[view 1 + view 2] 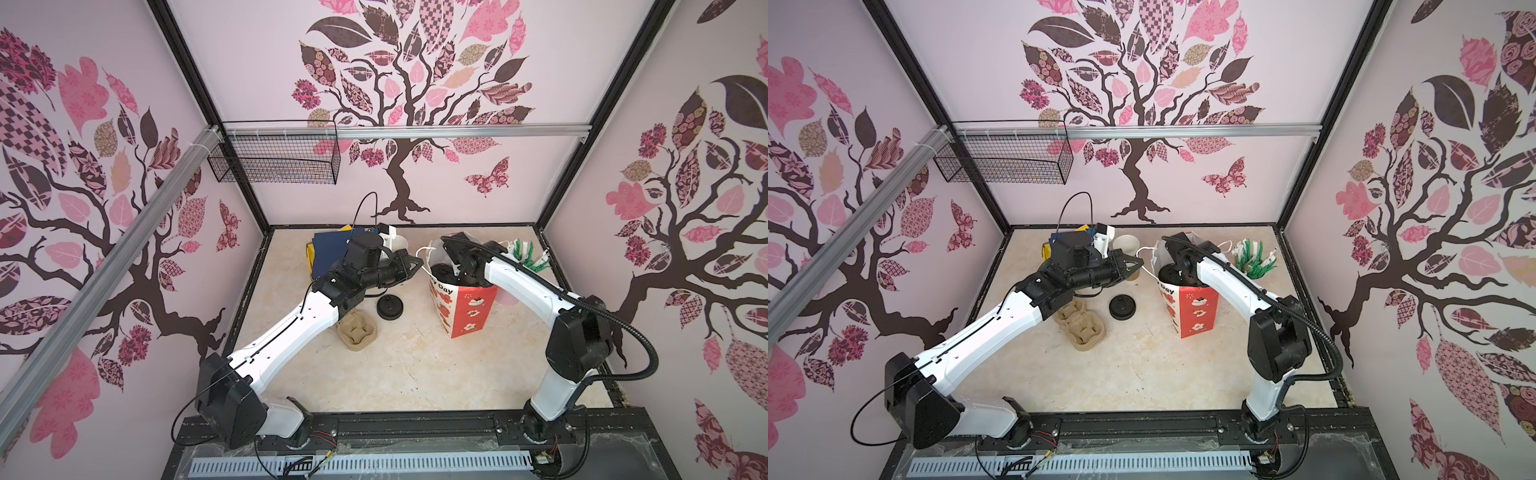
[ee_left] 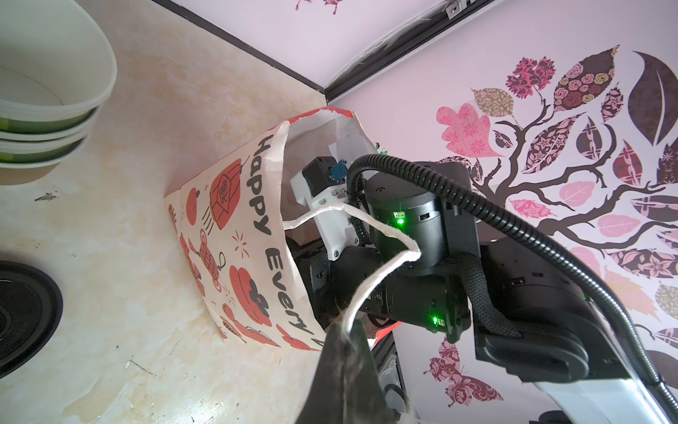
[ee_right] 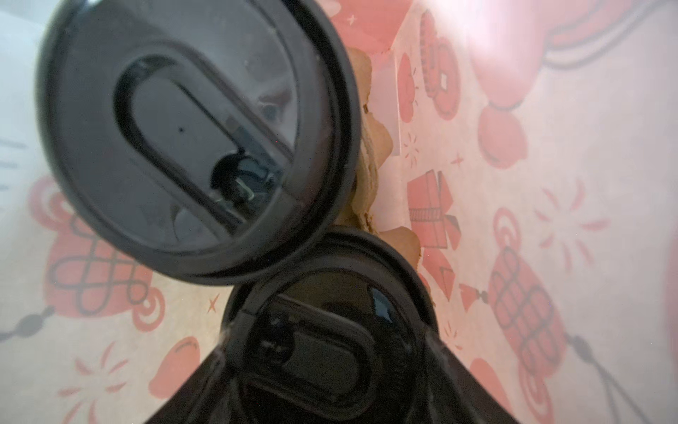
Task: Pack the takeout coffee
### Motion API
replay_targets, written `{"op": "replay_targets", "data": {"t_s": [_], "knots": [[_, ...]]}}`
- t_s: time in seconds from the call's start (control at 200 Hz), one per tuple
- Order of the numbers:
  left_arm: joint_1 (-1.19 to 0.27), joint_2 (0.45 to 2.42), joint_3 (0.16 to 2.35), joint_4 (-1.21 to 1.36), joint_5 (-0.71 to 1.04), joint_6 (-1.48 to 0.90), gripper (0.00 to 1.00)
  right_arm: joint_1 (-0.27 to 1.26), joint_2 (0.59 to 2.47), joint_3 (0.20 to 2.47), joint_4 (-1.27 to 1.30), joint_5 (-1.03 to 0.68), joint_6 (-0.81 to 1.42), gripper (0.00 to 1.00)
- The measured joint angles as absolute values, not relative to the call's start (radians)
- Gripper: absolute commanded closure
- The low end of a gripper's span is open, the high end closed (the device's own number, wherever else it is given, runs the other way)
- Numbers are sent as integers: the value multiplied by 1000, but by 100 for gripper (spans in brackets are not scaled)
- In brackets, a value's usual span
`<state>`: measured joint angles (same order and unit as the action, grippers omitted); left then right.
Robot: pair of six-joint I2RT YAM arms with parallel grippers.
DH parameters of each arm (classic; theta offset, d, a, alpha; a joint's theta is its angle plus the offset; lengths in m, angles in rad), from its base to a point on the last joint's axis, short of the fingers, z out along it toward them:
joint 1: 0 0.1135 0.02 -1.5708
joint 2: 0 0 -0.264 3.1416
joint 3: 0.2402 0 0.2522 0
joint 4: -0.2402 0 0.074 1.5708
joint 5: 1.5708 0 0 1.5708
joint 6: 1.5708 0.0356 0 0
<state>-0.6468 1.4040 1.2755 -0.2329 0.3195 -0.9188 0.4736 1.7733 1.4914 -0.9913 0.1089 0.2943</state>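
Note:
A red-and-white paper bag stands right of the table's middle. Its white cord handle is pinched in my left gripper, which is shut and holds the bag's left rim out. My right gripper reaches down inside the bag. The takeout coffee shows there as two black sip lids: one lid stands free, the other lid sits between my right fingers, which press on both its sides. The green cup walls are hidden under the lids.
A loose black lid lies left of the bag. Pulp cup carriers sit under my left forearm. Stacked empty cups, blue and yellow folders and green-white stirrers stand at the back.

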Motion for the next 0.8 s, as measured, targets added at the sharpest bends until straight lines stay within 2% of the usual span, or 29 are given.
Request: {"op": "replay_targets", "data": {"t_s": [0.135, 0.39, 0.625, 0.8], "knots": [[-647, 1408, 1279, -233, 320, -919, 100, 461, 1773, 1491, -992, 80, 276, 50], [-649, 1419, 1292, -231, 323, -916, 100, 459, 1771, 1522, -1011, 78, 273, 39], [-649, 1420, 1298, -235, 323, -915, 100, 458, 1772, 1553, -1060, 73, 281, 22], [-649, 1420, 1301, -242, 323, -915, 100, 456, 1772, 1572, -1115, 46, 292, 13]]}}
